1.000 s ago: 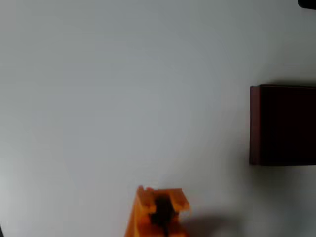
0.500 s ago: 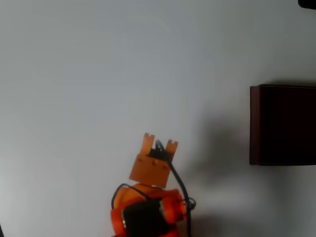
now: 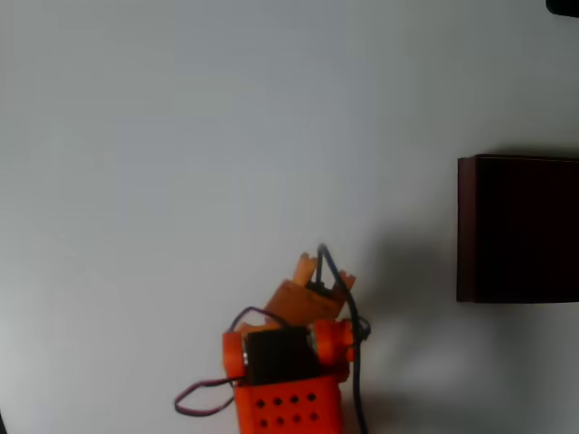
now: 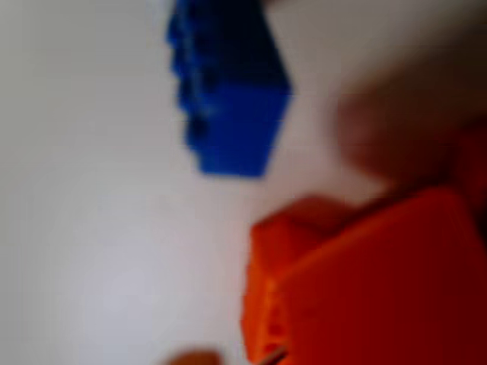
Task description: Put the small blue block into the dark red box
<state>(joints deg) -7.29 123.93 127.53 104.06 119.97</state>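
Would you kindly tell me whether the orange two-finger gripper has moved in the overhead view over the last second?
Yes. The orange two-finger gripper has moved up the picture from the bottom edge and slightly right, toward the unmoved dark red box.

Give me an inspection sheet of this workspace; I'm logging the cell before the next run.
Surface: pale table, bare and evenly lit.
Job's things: small blue block blurred in the wrist view, near the orange finger; contact cannot be told. Dark red box at the overhead view's right edge, inside dark.
Clutter: nothing seen.
Grippers: orange gripper left of the box, apart from it; jaw state unclear.
Cables: black cable and purple loop on the arm.
Surroundings: dark object at top right corner.
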